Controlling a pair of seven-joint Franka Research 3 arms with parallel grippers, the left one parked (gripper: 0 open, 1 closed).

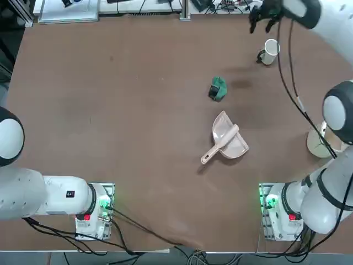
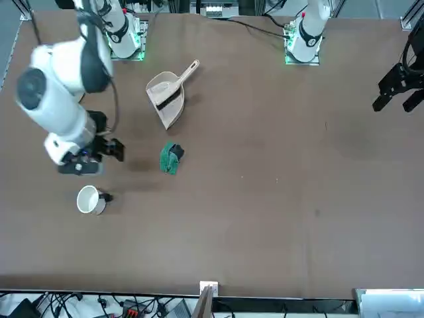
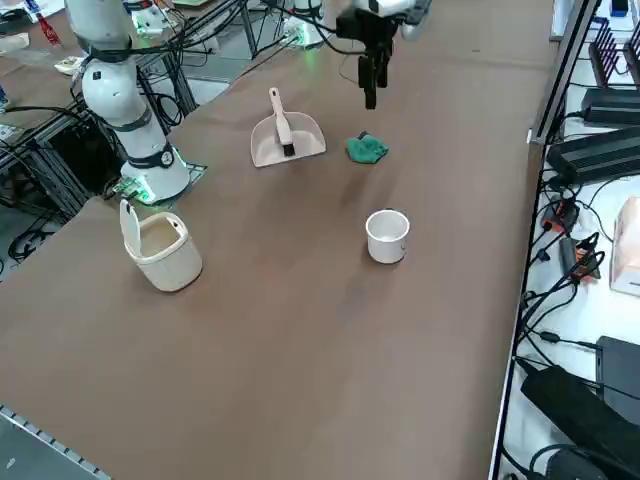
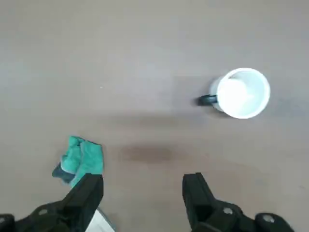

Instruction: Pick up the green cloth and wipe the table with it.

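The green cloth [image 1: 218,88] [image 2: 171,158] [image 3: 366,149] [image 4: 79,159] lies crumpled on the brown table [image 1: 110,110], a little beyond the middle. My right gripper [image 1: 262,23] [image 2: 109,152] [image 3: 372,92] [image 4: 144,191] hangs high above the table, over its far right part, between the cloth and a white mug. Its two black fingers stand wide apart with nothing between them. The cloth shows just beside one fingertip [image 4: 91,188] in the wrist view, far below it and untouched.
A white mug [image 1: 269,52] [image 2: 89,199] [image 3: 387,236] [image 4: 242,93] stands at the far right. A beige dustpan [image 1: 227,139] [image 2: 167,95] [image 3: 285,135] lies nearer my base than the cloth. A beige handled basket [image 1: 320,141] [image 3: 160,248] sits at the right edge.
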